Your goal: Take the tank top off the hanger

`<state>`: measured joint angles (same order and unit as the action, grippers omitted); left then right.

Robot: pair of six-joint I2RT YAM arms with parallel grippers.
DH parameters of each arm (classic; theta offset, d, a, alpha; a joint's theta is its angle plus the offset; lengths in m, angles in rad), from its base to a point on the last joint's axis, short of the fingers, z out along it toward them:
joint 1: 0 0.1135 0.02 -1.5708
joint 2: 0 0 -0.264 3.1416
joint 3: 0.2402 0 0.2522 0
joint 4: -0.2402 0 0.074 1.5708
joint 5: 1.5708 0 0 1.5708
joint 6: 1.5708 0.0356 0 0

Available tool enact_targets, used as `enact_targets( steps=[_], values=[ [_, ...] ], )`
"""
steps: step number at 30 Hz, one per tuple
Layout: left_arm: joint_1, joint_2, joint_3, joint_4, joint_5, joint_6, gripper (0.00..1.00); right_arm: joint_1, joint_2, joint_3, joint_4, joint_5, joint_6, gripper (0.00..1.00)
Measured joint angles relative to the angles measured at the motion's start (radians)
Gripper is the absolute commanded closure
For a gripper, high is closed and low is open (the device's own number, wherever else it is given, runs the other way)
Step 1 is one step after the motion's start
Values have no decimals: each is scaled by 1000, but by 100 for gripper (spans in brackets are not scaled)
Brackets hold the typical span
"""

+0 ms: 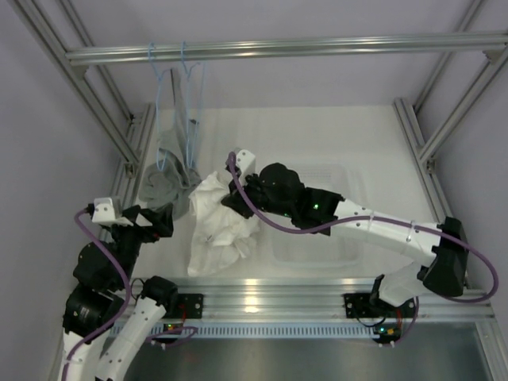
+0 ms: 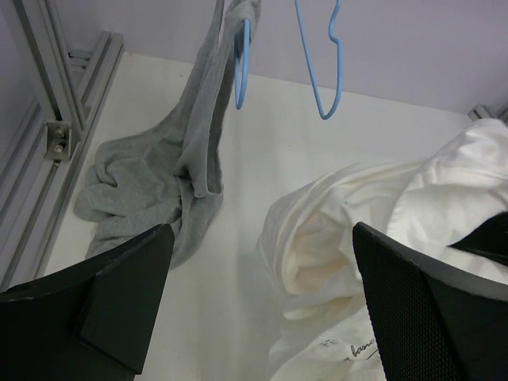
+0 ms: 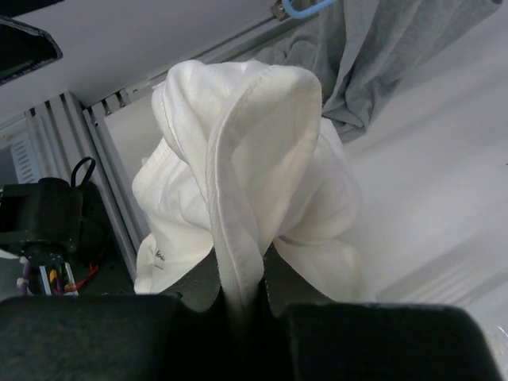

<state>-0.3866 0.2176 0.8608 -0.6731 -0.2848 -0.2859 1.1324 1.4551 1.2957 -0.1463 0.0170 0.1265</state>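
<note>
Two light-blue hangers on overhead rail: bare hanger at right, second hanger carrying grey garment that trails onto tabletop. White tank top off bare hanger, hanging bunched above tabletop just right of grey garment. Fold of tank top clamped in right hand, cloth standing up in peak. Raised above tabletop beside tank top's left edge, left hand: fingers apart, holding nothing.

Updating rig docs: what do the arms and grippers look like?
Both the left arm and right arm have white links, black joint housings and a loose purple cable. Black grippers; the left gripper has broad fingers with fine dotted pads. A green light shows on the right arm.
</note>
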Motion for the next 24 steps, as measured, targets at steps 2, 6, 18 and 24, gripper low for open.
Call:
enact_targets(
  steps=[2,6,18,24],
  values=[
    [0,0,0,0,-5,-1,1,0,-26,0,-1,10,-8,100],
    [0,0,-1,0,-17,-1,1,0,-76,12,-21,40,-31,100],
    [0,0,-1,0,-23,-1,1,-3,-257,110,-109,247,-121,100],
    [0,0,-1,0,-24,-1,1,-8,-329,112,-137,392,-156,100]
  ],
)
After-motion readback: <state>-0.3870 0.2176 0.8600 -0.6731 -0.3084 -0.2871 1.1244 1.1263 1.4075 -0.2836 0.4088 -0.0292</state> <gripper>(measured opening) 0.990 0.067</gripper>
